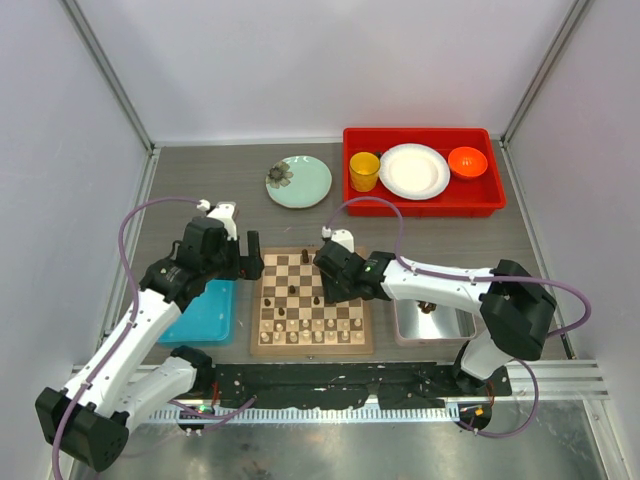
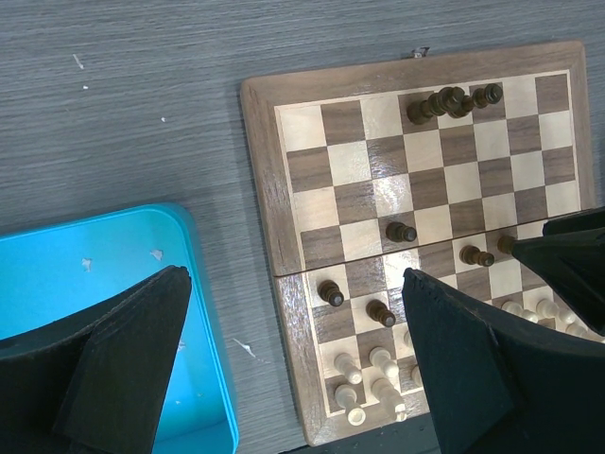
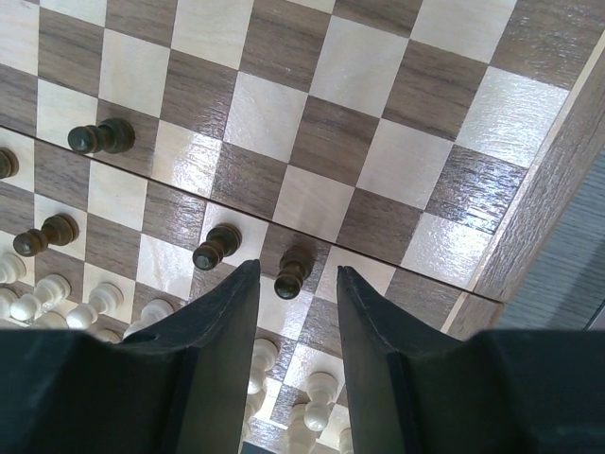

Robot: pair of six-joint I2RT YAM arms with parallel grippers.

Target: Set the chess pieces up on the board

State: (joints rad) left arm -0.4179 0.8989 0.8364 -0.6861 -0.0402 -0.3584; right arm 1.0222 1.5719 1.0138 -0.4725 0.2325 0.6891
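Board (image 1: 258, 300): flat between both arms, in reach of either.
Left gripper (image 2: 295, 276): spread wide above the board's left edge, out of the way.
Right gripper (image 3: 295, 280): part-spread, straddling a dark pawn (image 3: 293, 270) without pinching it, probably because the pawn stands off its home row.
Pale pieces (image 1: 315, 330): ranked along the near edge.

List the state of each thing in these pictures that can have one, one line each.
Board, unfolded, lying flat.
Dark pieces, standing, scattered over the board.
Pale pieces, standing, lined up in the rows nearest the arms.
Left tool, wide open, holding nothing.
Right tool, open, one finger on each side of a dark pawn.
Cup, upright in the red tray.
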